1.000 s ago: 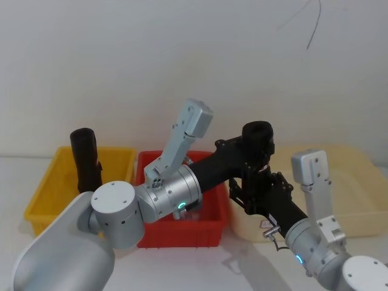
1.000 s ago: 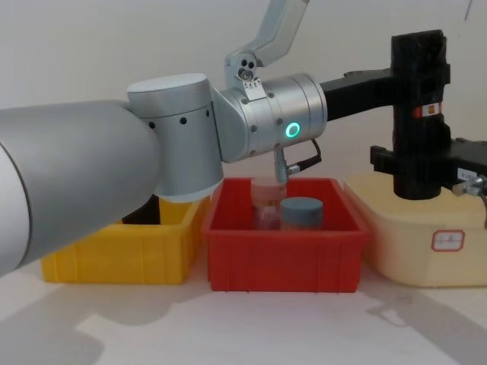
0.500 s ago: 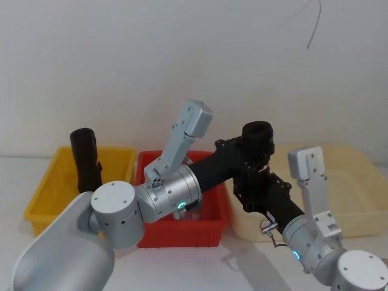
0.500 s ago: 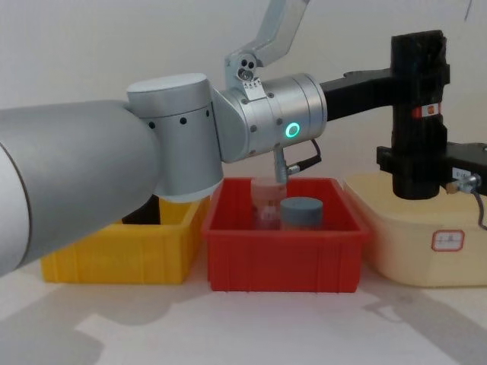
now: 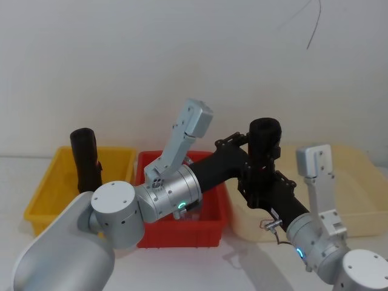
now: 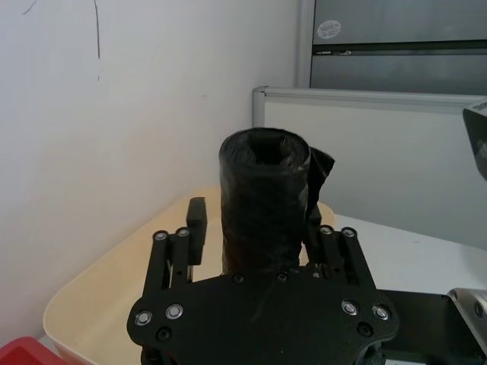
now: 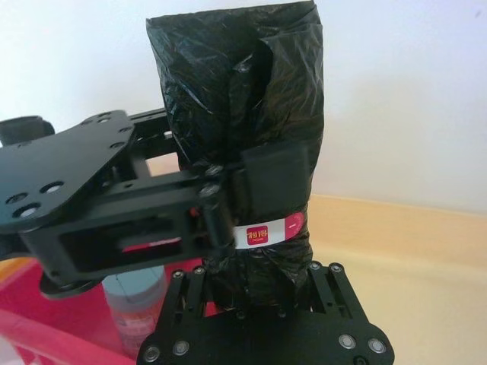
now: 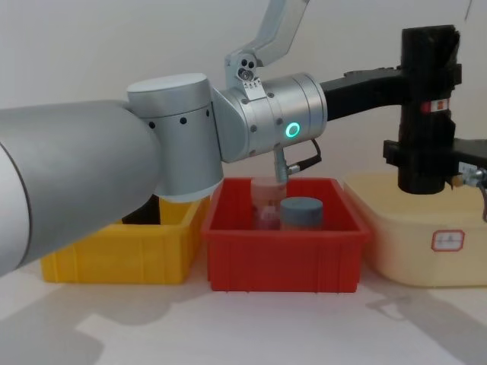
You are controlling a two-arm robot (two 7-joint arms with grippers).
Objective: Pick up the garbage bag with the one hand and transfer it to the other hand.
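The garbage bag (image 8: 428, 91) is a tall black roll with a red label (image 7: 262, 228), held upright in the air above the cream bin (image 8: 396, 228). My right gripper (image 8: 430, 163) comes in level from the right and is shut on its lower end, as the right wrist view shows (image 7: 259, 281). My left gripper (image 6: 255, 220) reaches in from the left at mid-height. It is open, with a small gap between one finger (image 6: 198, 220) and the garbage bag (image 6: 262, 198). In the head view the garbage bag (image 5: 265, 142) stands at the fingers of the left gripper (image 5: 242, 151).
A red bin (image 8: 281, 258) in the middle holds a clear jar with a grey-blue lid (image 8: 301, 213). A yellow bin (image 8: 114, 262) on the left holds another black roll (image 5: 85, 160). My left arm spans above the red bin.
The garbage bag and my right gripper have shifted a little to the right. The left arm has stayed in place, its fingers now loose around the bag.
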